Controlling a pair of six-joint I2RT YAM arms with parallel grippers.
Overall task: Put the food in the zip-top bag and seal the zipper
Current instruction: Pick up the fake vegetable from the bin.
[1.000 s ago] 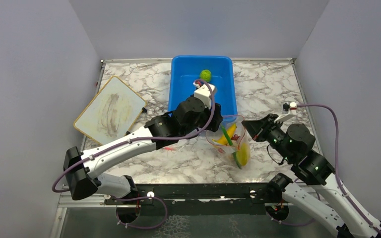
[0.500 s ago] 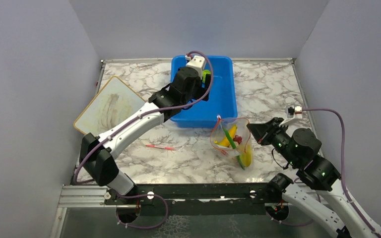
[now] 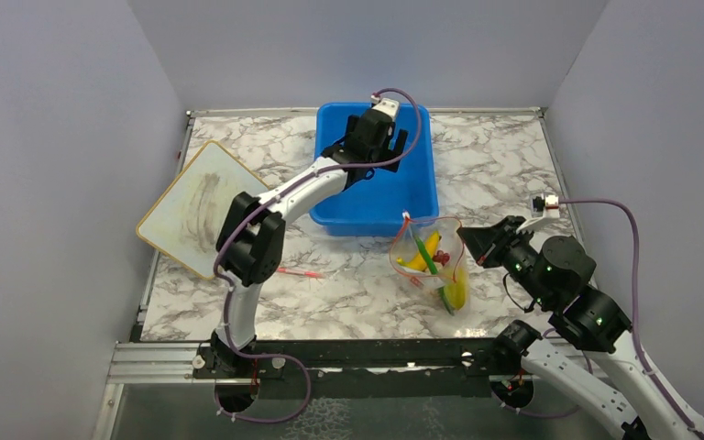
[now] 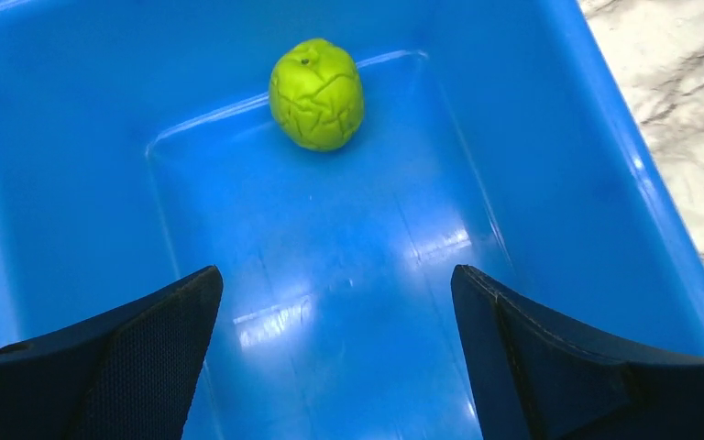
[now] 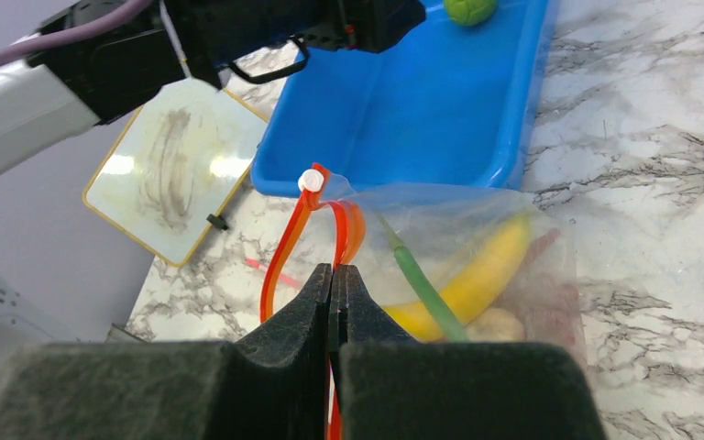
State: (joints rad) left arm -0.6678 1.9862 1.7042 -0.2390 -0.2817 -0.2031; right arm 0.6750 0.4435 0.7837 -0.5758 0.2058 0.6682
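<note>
Hovering over lime (image 4: 316,93) in tub (image 4: 559,137), left pincer (image 4: 335,275) spread wide; right pincer (image 5: 332,275) clamped on bag (image 5: 477,211) zipper (image 5: 280,257).

Bare blue floor lies open between the wide-set left pincer (image 4: 335,275) and the lime (image 4: 316,93) at top centre of the wrist view; walls of the tub (image 4: 642,183) rise on both sides. In the overhead view, the bag (image 3: 426,252) stands just below the tub's near wall, centre-right.
</note>
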